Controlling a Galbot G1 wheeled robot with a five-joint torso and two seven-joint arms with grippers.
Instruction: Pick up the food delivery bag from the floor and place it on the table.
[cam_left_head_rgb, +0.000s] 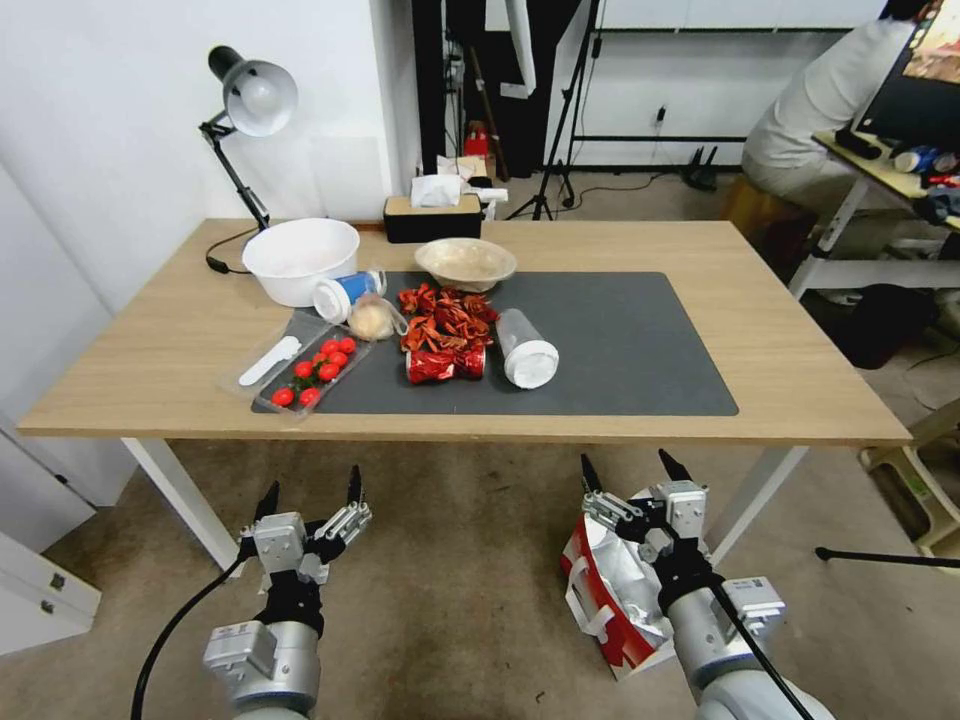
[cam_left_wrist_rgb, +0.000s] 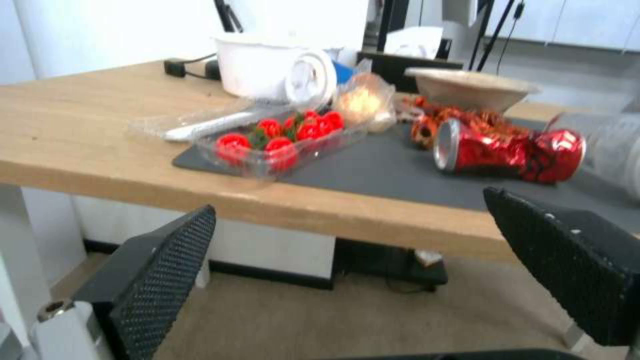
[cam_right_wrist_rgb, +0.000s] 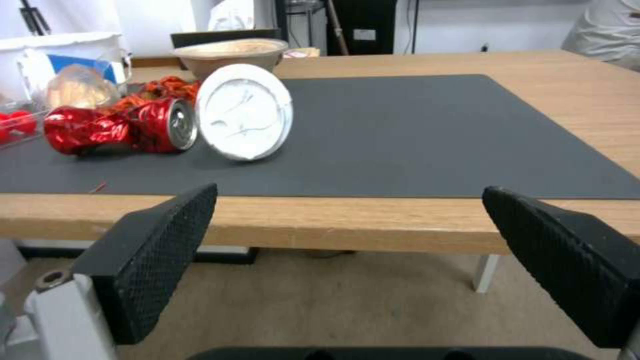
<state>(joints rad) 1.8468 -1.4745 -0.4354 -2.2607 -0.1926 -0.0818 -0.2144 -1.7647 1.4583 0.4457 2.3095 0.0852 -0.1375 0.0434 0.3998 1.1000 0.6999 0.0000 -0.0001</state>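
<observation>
Nothing is done yet: the bag (cam_left_head_rgb: 612, 590) sits on the floor at lower right of the head view, below the table (cam_left_head_rgb: 780, 330). My right gripper (cam_left_head_rgb: 634, 468) hangs above it, fingers apart, empty. My left gripper (cam_left_head_rgb: 312, 494), lower left, is also spread and empty.

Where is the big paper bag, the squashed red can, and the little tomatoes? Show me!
Paper bag (cam_left_head_rgb: 607, 600), head view, on its red side, down on the floor.
Squashed red can (cam_right_wrist_rgb: 113, 131), right wrist view, on its crumpled middle.
Little tomatoes (cam_left_wrist_rgb: 283, 136), left wrist view, on one tomato in the clear tray.
</observation>
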